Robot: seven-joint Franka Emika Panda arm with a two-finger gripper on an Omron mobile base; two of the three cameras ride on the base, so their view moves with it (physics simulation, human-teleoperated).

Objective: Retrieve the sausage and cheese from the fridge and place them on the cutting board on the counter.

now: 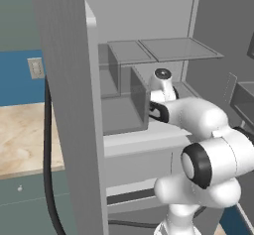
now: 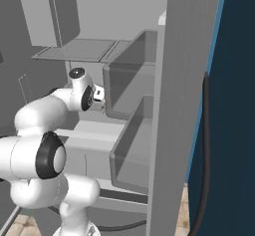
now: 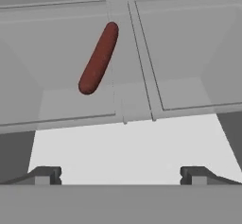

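We have our arm reaching into the open fridge, whose grey doors stand swung out on both sides of us. In the hand view our gripper has its two dark tips set wide apart with nothing between them. Ahead of the tips, well apart from them, the sausage lies on a see-through glass shelf, left of its middle, tilted so that one end points up and to the right and the other down and to the left. It sits alone on that shelf; the shelf's right part looks bare. A pale surface stretches between our fingertips and the glass shelf.

From the left base view we see glass shelves above the arm and grey door bins on the inside of the left door. Past that door's outer edge, the beige counter runs along the blue wall. We cannot tell where the cheese is.
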